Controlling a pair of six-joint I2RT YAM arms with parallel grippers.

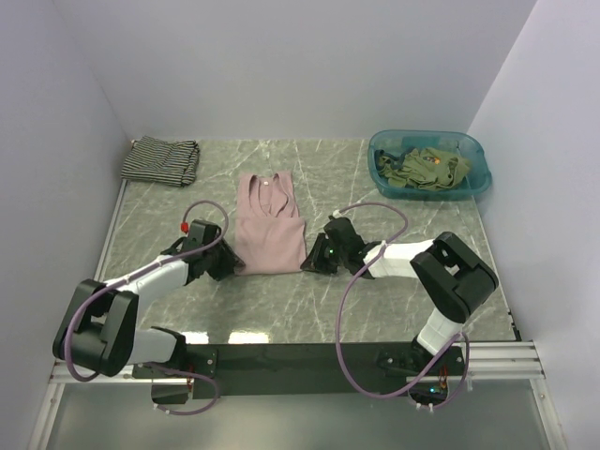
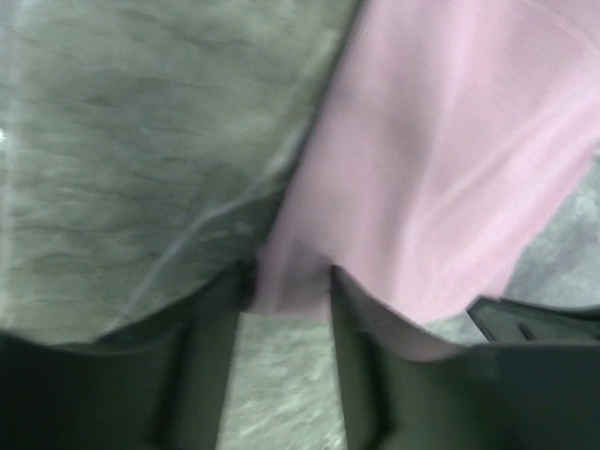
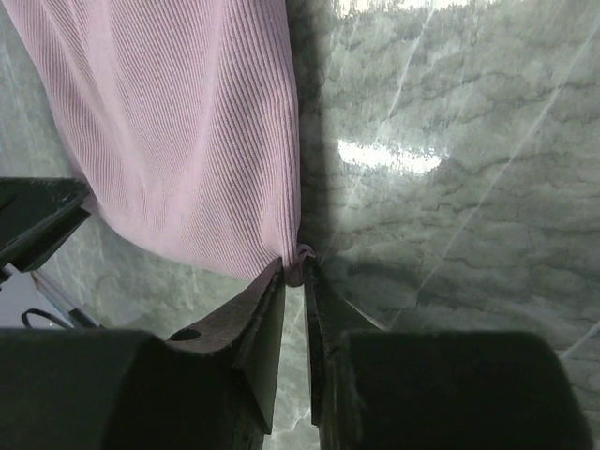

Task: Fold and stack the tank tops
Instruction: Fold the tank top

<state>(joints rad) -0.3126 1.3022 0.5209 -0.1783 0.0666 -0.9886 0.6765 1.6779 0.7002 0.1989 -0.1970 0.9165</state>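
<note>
- Nearest to me, the left gripper sits at the near left corner of the pink tank top. Its jaws stand roughly half apart and the folded corner fills the gap from finger to finger. I read that as cloth lying between open fingers, not gripped, but the wrist view is blurred, so I hold it loosely.
- Level with it, the right gripper is at the near right corner of the same garment. Its jaws are almost together, with a small pucker of cloth pinched between the tips.
- Just beyond both grippers, the pink tank top lies flat on the table, folded edge toward the arms and straps pointing away. A crosswise fold already shows, so I judge its first fold to be made, with the hem up below the straps. Whether its sides are already turned in, I cannot tell from above.
- Farther back, in the far left corner, the striped tank top lies in a compact rectangle, well apart from the pink one. I take it as folded and as the base of the stack. How neat its layers are is too small to make out.
- Farthest right, the teal basin holds the olive tank tops in a crumpled heap. These are untouched work.
- By my count, then, one piece looks done, one is in hand, and the olive ones remain, plus the stacking itself.
- Hidden from me are how many olive pieces the heap contains and how much cloth each gripper has between its fingers.
</note>
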